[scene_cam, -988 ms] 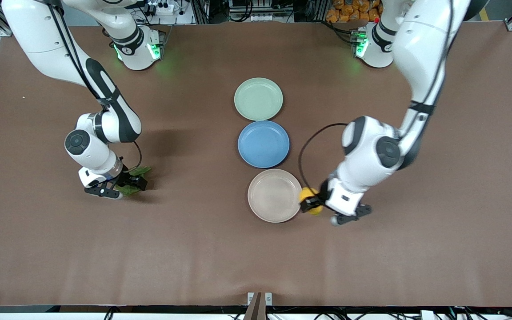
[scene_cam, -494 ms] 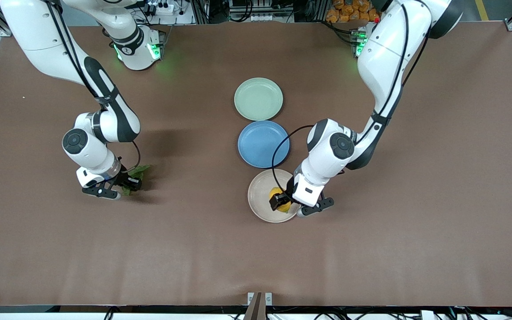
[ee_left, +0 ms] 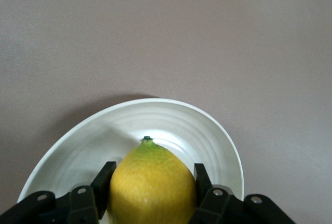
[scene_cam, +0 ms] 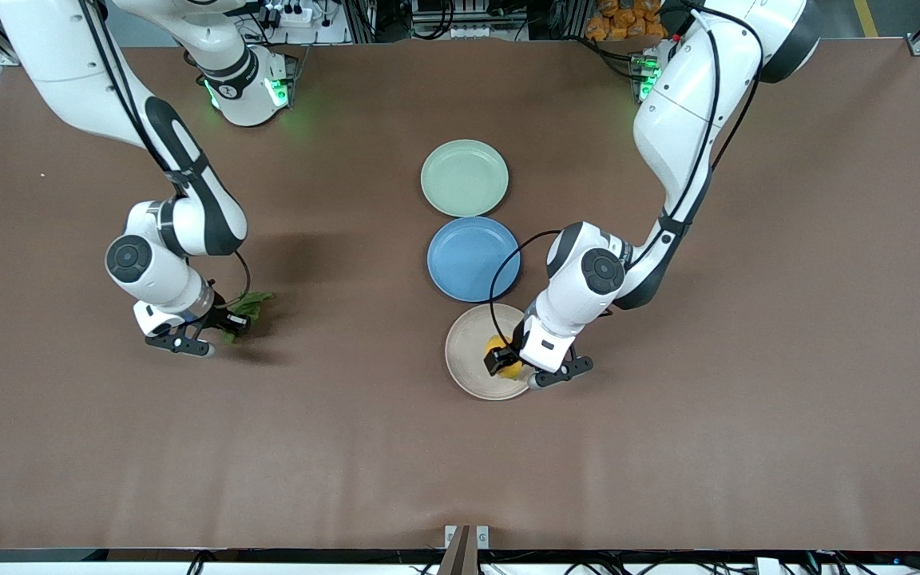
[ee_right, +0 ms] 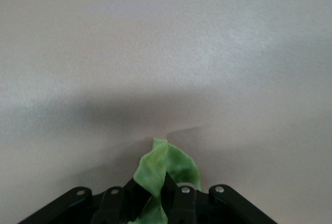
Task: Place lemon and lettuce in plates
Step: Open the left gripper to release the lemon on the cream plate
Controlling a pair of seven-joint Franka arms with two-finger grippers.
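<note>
Lemon (scene_cam: 501, 358) sits between the two fingers of the left claw (scene_cam: 503, 361), which grasps it on both sides. The left claw is over the cream-white plate (scene_cam: 468, 359), at the part of this plate that is toward the left arm's end of the tabletop (scene_cam: 747, 399). In the left wrist view the lemon (ee_left: 152, 185) fills the space between the black fingers (ee_left: 102, 179), its nubby greenish tip points away from the claw, and the white rim of the plate (ee_left: 207, 125) curves around just ahead of it. I cannot tell if the lemon touches the plate or hangs a little above it.

The right claw (scene_cam: 220, 327) is low over the bare tabletop, near the right arm's end and well apart from the plates. It is clenched on the lettuce (scene_cam: 248, 303), whose crinkled green leaf sticks out from the claw toward the plates. In the right wrist view the fingers (ee_right: 179, 195) pinch the lettuce (ee_right: 166, 167) close together, and the free end of the leaf stands out ahead of them over the brown surface.

Next to the cream-white plate, farther from the front camera, lies the blue plate (scene_cam: 473, 259), and the mint green plate (scene_cam: 464, 177) lies farther again; the three make one row. The green and blue plates have nothing in them.
</note>
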